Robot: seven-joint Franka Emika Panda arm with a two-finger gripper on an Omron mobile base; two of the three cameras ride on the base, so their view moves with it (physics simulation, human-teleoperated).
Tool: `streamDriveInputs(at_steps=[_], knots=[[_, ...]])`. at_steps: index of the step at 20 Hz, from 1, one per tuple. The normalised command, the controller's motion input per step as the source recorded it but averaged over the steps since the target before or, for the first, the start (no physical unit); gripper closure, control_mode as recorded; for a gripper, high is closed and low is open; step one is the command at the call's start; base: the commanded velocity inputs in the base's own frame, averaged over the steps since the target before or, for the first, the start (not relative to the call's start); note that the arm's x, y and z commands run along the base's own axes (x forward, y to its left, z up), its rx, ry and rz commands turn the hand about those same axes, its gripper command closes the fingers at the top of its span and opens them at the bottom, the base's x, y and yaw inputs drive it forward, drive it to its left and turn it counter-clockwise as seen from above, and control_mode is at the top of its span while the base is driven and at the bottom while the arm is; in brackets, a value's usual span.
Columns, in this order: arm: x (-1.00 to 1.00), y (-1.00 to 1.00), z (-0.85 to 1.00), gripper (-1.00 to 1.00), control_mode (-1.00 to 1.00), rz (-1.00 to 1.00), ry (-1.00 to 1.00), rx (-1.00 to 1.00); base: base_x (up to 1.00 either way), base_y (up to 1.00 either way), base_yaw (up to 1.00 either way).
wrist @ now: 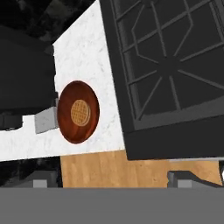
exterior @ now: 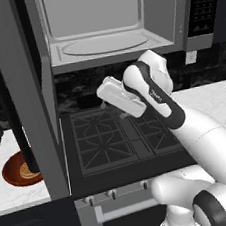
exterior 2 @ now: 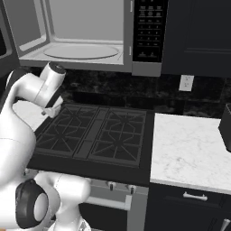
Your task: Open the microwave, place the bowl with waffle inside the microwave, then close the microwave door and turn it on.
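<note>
The microwave [exterior: 101,46] hangs above the stove with its pale interior and round turntable [exterior 2: 81,51] exposed. The microwave door [exterior: 24,96] is swung wide out to the left. On the white counter left of the stove sits the reddish-brown bowl [wrist: 78,111] with the golden waffle [wrist: 81,111] in its middle; in the left base view the bowl [exterior: 17,173] is half hidden behind the door. My gripper [wrist: 113,179] is open and empty, hovering over the stove's left side, well above and to the right of the bowl. Its fingertips [wrist: 183,178] stand far apart.
The black gas stove [exterior 2: 94,133] fills the middle below the microwave. The black button panel [exterior 2: 149,31] is on the microwave's right. A white marble counter [exterior 2: 189,153] lies right of the stove, with a dark object [exterior 2: 225,124] at its far edge. Wooden floor [wrist: 109,168] shows below the counter.
</note>
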Motion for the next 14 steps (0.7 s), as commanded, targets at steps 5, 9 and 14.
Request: streamDriveInputs(at_steps=[5, 9, 14], knots=[[0.14, 0.34, -0.35, -1.0, -1.0, 0.25, 0.01, 0.05, 0.0, 0.0, 0.0], [-0.04, 0.3, -0.23, -1.0, -1.0, 0.17, -0.09, 0.0, 0.0, 0.0, 0.0], [-0.01, 0.34, -0.2, -1.0, -1.0, 0.09, -0.13, 0.0, 0.0, 0.0, 0.0]])
